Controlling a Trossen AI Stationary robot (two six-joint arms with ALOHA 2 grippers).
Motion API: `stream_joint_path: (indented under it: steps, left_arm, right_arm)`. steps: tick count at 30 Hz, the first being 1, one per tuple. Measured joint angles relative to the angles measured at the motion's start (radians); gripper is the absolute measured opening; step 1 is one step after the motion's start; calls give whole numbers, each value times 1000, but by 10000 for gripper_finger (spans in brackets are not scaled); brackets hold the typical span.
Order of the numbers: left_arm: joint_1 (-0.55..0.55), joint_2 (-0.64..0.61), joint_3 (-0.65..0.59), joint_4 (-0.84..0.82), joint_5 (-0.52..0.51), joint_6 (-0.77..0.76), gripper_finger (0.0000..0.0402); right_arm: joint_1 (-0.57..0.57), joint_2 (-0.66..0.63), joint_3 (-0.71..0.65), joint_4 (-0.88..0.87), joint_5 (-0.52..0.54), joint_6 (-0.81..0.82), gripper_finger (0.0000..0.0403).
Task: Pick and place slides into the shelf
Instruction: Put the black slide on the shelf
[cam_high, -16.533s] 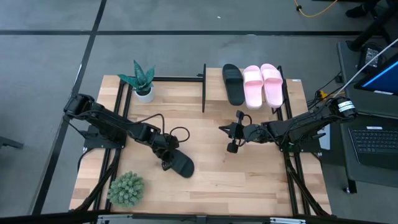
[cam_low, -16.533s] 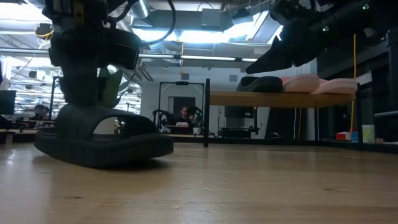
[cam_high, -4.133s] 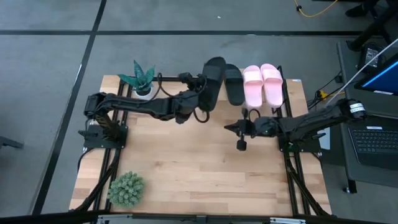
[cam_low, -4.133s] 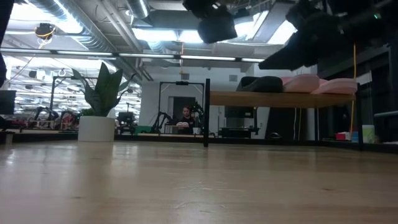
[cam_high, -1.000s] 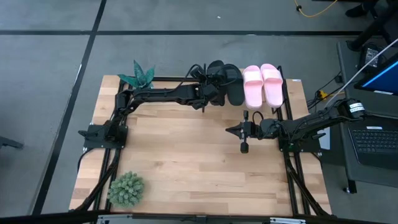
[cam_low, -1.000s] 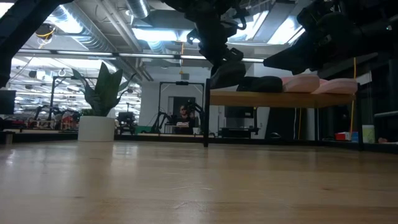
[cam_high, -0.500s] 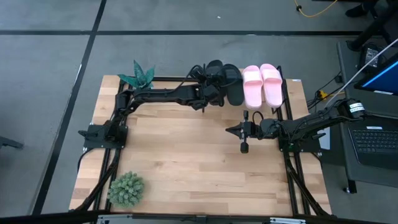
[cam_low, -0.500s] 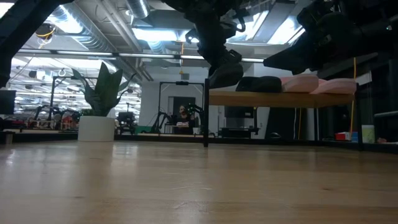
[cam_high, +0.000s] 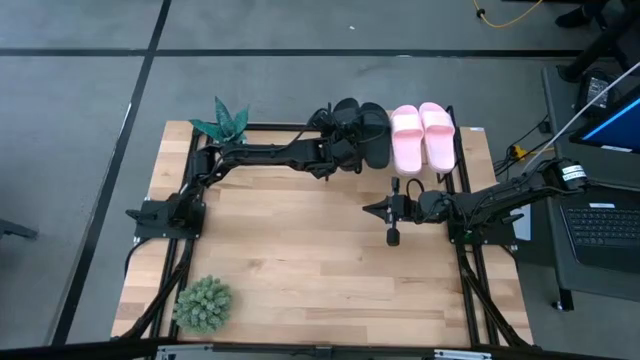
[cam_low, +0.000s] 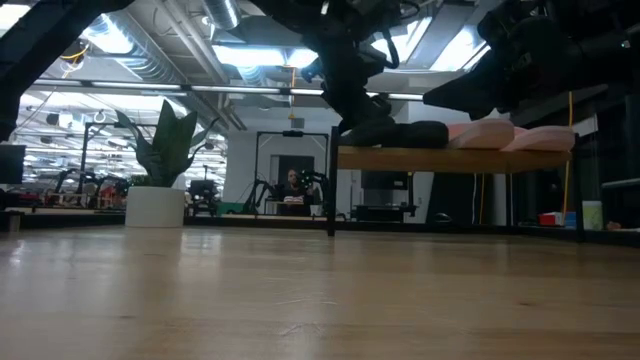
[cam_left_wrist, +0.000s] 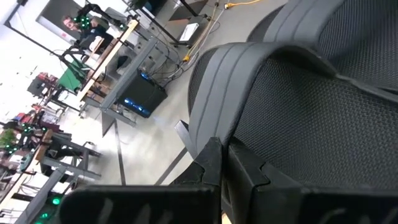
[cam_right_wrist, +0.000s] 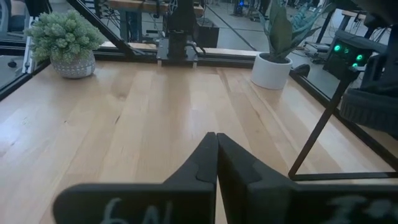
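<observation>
High view, step: the left gripper (cam_high: 345, 140) reaches over the left end of the shelf (cam_high: 470, 135) with the second black slide (cam_high: 347, 125), which sits just beside the first black slide (cam_high: 375, 133).
High view, method: judged, lower the sole flat and parallel to its neighbour, clear of the shelf's black post, before parting the jaws.
High view, right gripper (cam_high: 391, 212): waits over the bare tabletop (cam_high: 300, 260), well short of the shelf.
High view, count: two black slides, two pink slides (cam_high: 423, 136), one leafy plant (cam_high: 227, 128), one round spiky plant (cam_high: 203, 303).
Low view, placement: the black slide in hand (cam_low: 375, 130) looks to be at the level of the shelf board (cam_low: 455, 158); whether it is fully seated cannot be told.
Low view, count: four slide profiles can be told apart at the board, two black and two pink.
Left wrist view, jaws: drawn together, nipping the rim of the black slide (cam_left_wrist: 298, 93).
Right wrist view, jaws: pressed together, holding nothing, over bare wood.
Right wrist view, count: two potted plants.
</observation>
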Motion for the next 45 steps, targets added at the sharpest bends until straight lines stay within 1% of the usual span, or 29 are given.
stream_joint_path:
  steps: [4, 12, 17, 23, 27, 30, 36, 41, 45]
  left_arm:
    - [0, 0, 0, 2, 4, 23, 5]
    - [0, 0, 0, 2, 7, 41, 49]
    - [-2, 1, 0, 19, 0, 133, 71]
    - [-12, 3, -1, 81, -21, 265, 96]
    - [-21, 3, -1, 115, -24, 327, 109]
    - [-23, 3, -1, 132, -25, 363, 116]
    - [-23, 3, -1, 141, -27, 383, 122]
    - [-32, 3, -1, 146, -31, 464, 123]
    - [-47, 3, -1, 201, -32, 505, 123]
  right_arm:
    - [2, 0, 0, -3, -1, -2, 8]
    - [3, 0, 0, -2, -8, -1, 8]
    - [3, 0, 0, -3, -8, 1, 8]
    - [3, 0, 0, -3, -8, 2, 8]
    - [3, 0, 0, -3, -8, 2, 8]
    - [3, 0, 0, -3, -8, 2, 8]
    - [3, 0, 0, -3, -8, 2, 8]
    - [3, 0, 0, -3, -8, 2, 8]
    - [3, 0, 0, -3, -8, 2, 8]
